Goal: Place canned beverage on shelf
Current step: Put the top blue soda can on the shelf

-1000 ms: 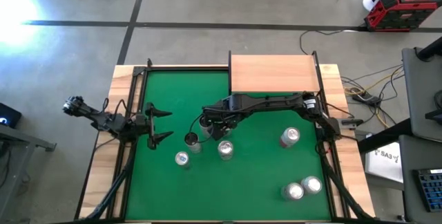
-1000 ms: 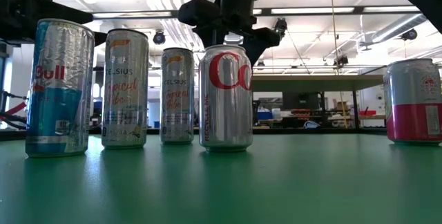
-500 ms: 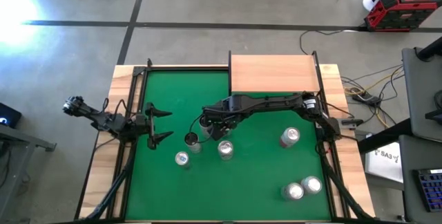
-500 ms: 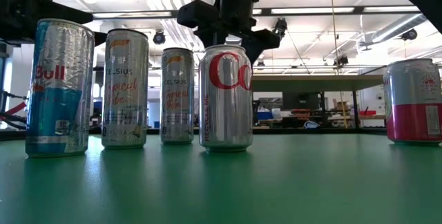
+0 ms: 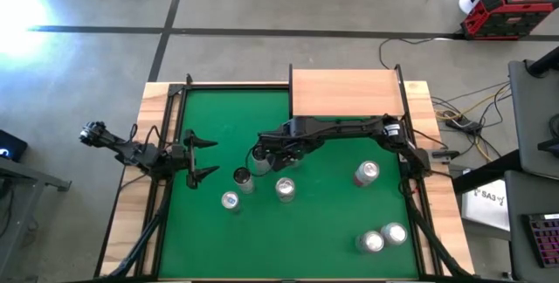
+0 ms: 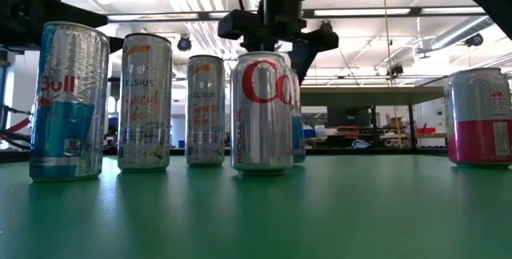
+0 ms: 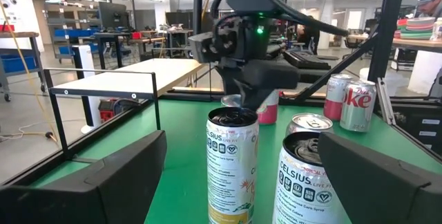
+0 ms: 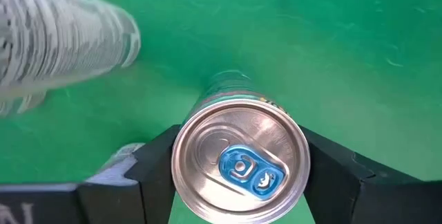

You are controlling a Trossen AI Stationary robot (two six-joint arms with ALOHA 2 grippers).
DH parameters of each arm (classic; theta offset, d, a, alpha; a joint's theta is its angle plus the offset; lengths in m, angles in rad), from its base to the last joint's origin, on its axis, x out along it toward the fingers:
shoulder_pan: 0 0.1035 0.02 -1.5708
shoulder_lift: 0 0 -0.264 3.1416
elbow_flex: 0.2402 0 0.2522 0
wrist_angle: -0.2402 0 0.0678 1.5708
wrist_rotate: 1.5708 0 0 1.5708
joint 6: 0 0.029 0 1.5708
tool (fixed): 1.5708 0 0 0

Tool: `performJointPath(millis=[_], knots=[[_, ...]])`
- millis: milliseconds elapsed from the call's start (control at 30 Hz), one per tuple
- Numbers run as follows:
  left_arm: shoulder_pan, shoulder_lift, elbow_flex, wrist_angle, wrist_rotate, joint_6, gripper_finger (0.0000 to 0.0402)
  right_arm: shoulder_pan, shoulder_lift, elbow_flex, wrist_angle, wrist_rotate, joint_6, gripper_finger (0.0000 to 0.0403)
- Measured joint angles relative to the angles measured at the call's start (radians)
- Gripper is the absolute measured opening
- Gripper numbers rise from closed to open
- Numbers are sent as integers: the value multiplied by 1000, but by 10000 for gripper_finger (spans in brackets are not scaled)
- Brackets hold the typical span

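Silver can with a blue pull tab [image 8: 238,163], upright on the green felt tabletop [image 5: 332,222], just left of table centre in the high view, around 7 o'clock from the shelf [image 5: 348,93]. Clamped at its top between the two dark fingers [image 8: 155,165] of the right gripper [image 5: 265,155], one finger pressed against each side of the rim. At 6 o'clock from it, close by, a Coke can [image 6: 262,112]; at 9 o'clock, two Celsius cans [image 6: 145,102]; farther out at 7 o'clock, a Red Bull can [image 6: 70,101]. Well apart toward 3 o'clock, a pink-banded can [image 6: 478,118]. Over at the table's 9 o'clock edge, left gripper [image 5: 199,157] with fingers spread wide, holding nothing.
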Motion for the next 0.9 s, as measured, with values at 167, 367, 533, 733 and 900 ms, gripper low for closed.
performJointPath(millis=[167,367,533,733,900], knots=[[0,0,0,0,0,0,361,-26,-35,3,-45,-1,22,231],[0,0,0,0,0,0,361,-50,-75,1,-85,1,34,231],[0,0,0,0,0,0,361,-70,-106,-29,-99,18,60,231],[0,0,0,0,0,0,361,-100,-126,-55,-90,29,102,231],[0,0,0,0,0,0,361,-127,-127,-67,-58,29,113,231]])
